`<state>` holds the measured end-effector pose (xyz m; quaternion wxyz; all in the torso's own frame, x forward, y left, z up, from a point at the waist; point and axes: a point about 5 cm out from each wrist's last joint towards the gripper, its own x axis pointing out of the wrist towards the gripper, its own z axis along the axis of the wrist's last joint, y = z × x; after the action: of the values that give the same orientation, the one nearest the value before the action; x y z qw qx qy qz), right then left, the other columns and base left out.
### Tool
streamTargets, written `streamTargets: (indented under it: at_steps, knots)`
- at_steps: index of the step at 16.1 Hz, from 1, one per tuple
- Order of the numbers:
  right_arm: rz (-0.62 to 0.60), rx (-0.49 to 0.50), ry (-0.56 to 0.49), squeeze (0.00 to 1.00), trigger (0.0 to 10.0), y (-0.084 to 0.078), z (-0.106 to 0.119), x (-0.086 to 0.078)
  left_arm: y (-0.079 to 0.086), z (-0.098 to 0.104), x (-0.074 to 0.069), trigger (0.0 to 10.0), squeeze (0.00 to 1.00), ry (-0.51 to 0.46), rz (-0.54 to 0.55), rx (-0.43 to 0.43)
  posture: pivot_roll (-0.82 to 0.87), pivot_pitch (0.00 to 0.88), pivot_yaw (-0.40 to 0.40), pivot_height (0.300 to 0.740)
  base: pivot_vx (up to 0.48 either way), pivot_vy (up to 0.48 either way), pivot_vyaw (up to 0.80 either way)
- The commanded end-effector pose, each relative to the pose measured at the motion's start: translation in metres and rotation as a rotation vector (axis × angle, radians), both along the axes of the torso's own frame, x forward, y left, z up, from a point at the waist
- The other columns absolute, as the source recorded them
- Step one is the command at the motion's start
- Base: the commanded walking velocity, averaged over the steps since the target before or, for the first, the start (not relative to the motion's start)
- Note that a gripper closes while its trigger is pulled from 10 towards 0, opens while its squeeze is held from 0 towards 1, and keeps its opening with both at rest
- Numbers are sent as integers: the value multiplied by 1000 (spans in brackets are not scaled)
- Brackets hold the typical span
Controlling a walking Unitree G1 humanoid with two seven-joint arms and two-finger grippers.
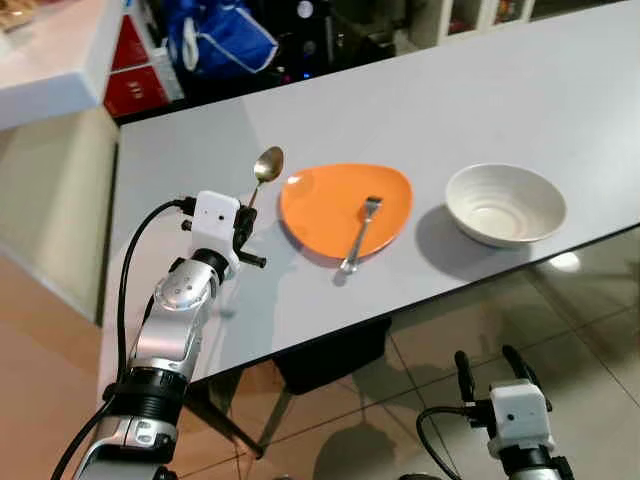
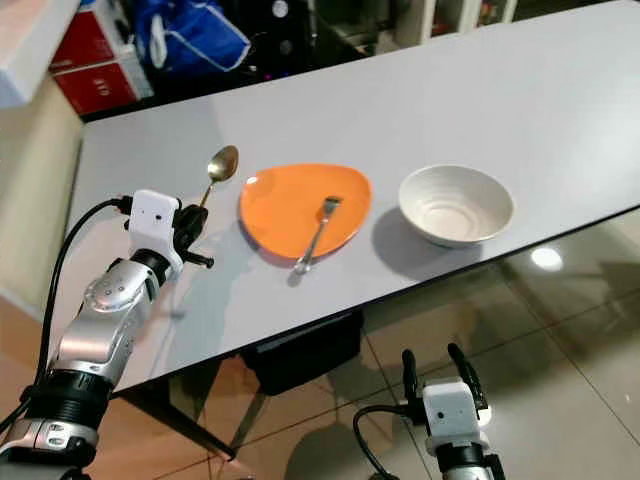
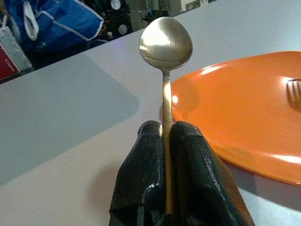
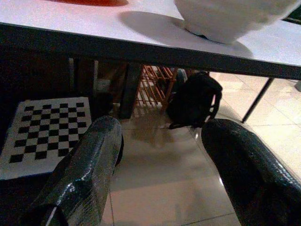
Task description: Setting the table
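Left wrist view: left gripper (image 3: 167, 141) clamps the spoon (image 3: 165, 47), handle end hidden between its fingers.

Grey table (image 1: 520, 90) w/ orange plate (image 1: 330, 205) beside white bowl (image 1: 505, 205), fork (image 1: 360, 235) half on plate

The spoon (image 3: 165, 47) handle's lower end was hidden between the left gripper (image 3: 169, 141) fingers; the orange plate (image 3: 244, 108) and fork (image 3: 295, 92) ran off frame.

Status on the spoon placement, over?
Left gripper shut on spoon, over table beside orange plate. Right gripper open, below table edge. Nothing blocking.
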<state>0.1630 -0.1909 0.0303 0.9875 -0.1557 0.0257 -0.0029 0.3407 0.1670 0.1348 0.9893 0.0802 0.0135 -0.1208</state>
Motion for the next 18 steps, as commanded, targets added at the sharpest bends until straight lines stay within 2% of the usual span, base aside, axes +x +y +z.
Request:
streamTargets:
  at_steps: [1,7,15,18]
  knots:
    - [4,1,6,0,10000,2,1,-1,3,6,3,0,0,-20,-2,13,-145,77,154,740,0,0,-800]
    - [11,-9,2,0,10000,2,1,-1,3,6,5,0,0,-17,-5,19,-144,76,163,740,0,0,-792]
    - [21,0,-2,0,10000,4,0,0,-1,5,7,0,0,-3,-31,28,-150,65,173,740,0,0,0]
    - [20,1,-2,0,10000,4,0,1,-6,1,8,0,0,63,-89,32,-150,61,181,740,0,0,0]
